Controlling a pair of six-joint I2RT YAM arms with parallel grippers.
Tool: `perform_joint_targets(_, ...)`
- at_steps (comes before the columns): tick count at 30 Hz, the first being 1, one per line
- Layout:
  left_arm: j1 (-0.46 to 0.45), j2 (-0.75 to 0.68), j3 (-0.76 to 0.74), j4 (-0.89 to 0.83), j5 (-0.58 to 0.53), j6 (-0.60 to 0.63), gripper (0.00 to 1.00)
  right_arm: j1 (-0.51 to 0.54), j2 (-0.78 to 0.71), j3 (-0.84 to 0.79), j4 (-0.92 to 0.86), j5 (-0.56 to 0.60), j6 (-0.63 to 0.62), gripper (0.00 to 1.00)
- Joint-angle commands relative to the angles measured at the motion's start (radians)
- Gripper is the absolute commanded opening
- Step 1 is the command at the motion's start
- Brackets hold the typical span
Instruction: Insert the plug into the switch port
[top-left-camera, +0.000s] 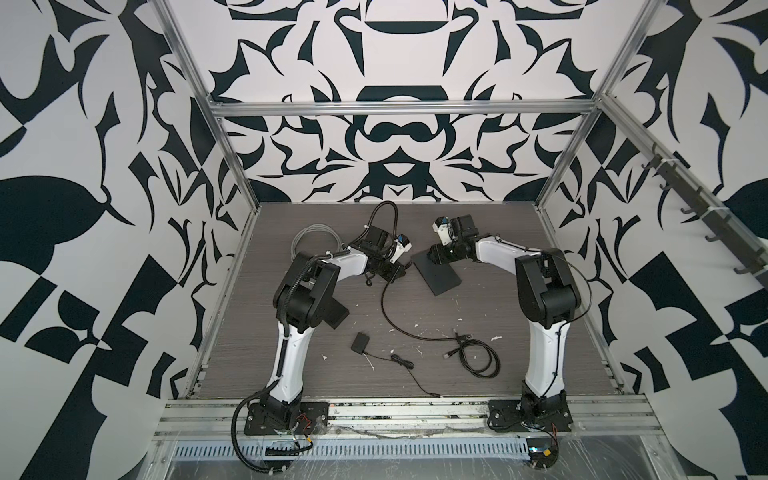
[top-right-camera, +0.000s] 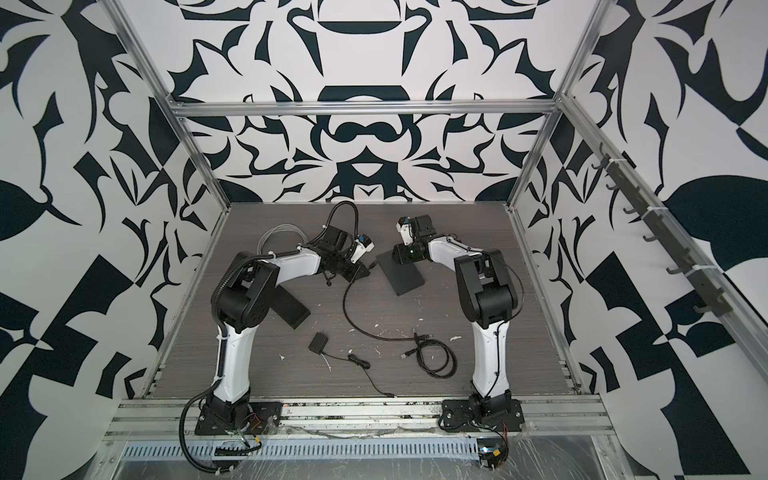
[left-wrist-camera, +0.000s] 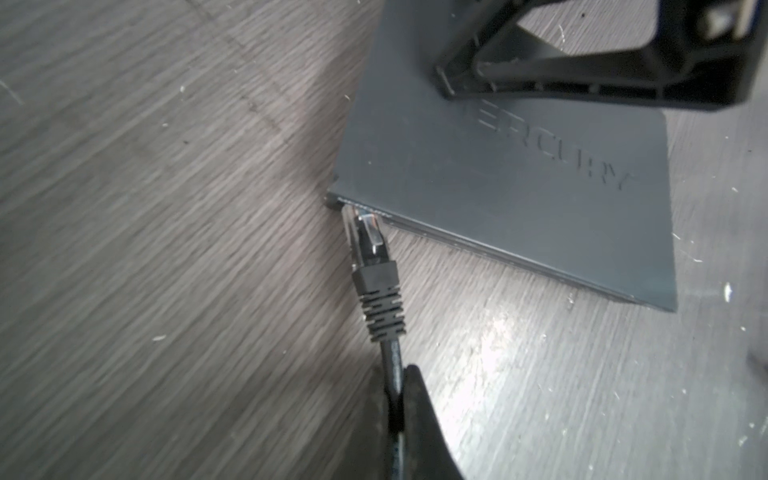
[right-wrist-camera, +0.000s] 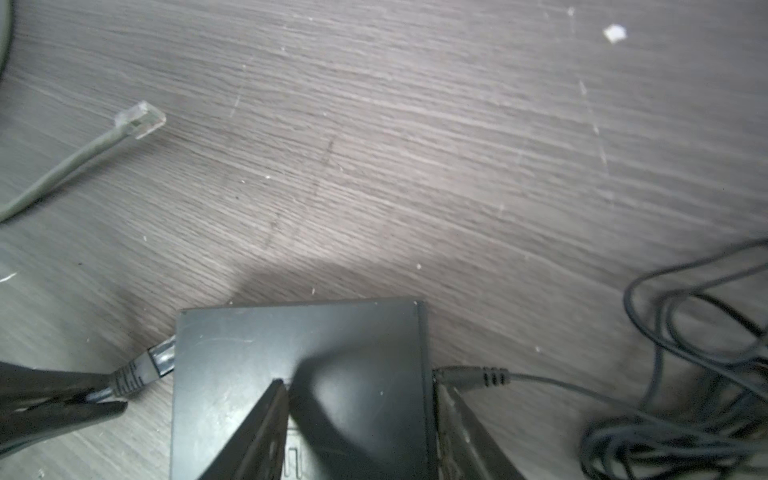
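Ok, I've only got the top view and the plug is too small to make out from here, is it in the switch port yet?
Observer: Not seated. In the left wrist view the plug has its tip at the port face of the switch, near a corner, with most of its body outside.
Operator: What is the left gripper actually holding?
Observer: The left gripper is shut on the cable just behind the ribbed boot, not on the plug itself.
Operator: And the right gripper?
Observer: In the right wrist view the right gripper is open, with one finger over the switch's top. The other finger is beside the edge where a power lead goes in.
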Motion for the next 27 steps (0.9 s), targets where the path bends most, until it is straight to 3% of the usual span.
perform_joint_targets(1,-0.008,0.048,0.015,-0.075,0.030,0.039,0.01,0.015,0.018,0.019,-0.070,-0.098,-0.030,0.56)
perform_joint_targets(7,-0.008,0.035,-0.006,-0.055,-0.021,0.014,0.02,-0.005,-0.006,0.101,-0.132,-0.013,-0.032,0.59)
perform_joint_targets(16,-0.005,0.046,0.003,-0.081,-0.082,-0.011,0.03,-0.015,0.072,0.210,-0.204,0.081,-0.090,0.63)
perform_joint_targets(19,0.000,0.047,0.007,-0.088,-0.081,-0.007,0.05,-0.022,0.084,0.228,-0.218,0.075,-0.106,0.63)
perform_joint_targets(27,0.002,0.071,0.058,-0.146,-0.050,0.027,0.08,-0.028,0.137,0.313,-0.319,-0.109,-0.227,0.62)
